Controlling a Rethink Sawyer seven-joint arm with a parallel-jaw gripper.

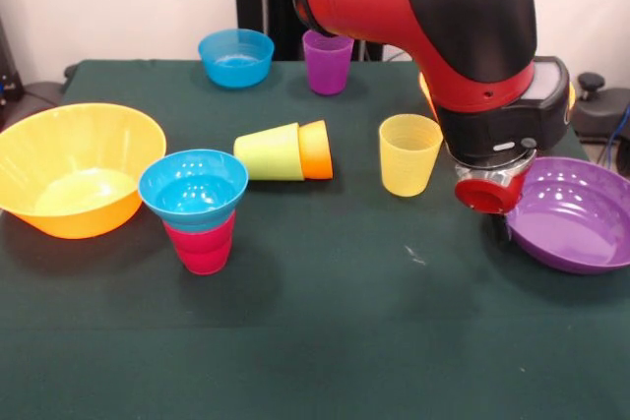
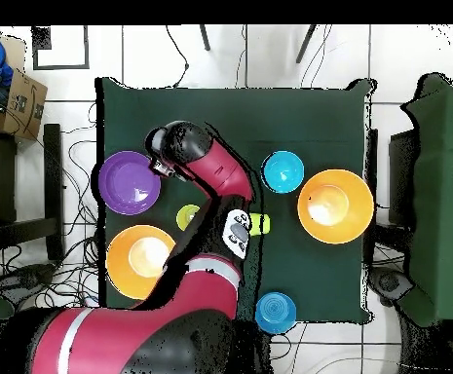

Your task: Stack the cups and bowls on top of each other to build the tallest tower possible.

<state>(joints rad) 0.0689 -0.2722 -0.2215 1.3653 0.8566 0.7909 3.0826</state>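
Green table [image 1: 345, 322]: bowls, cups, red cup [image 1: 203, 245] under cyan bowl [image 1: 193, 187].

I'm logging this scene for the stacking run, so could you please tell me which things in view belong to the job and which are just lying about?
Part of the job:
cyan bowl atop red cup
deeper blue bowl
purple cup
yellow cup
lime green cup and orange cup, lying nested
orange bowl
second orange bowl
purple bowl
end effector

Just lying about:
cardboard box
floor cables

Dark green table cloth [image 1: 325, 341] covers the table. Cardboard box [image 2: 19, 93] sits on the floor beyond one table corner. Black cables [image 2: 69, 175] trail over white floor tiles [image 2: 269, 54].
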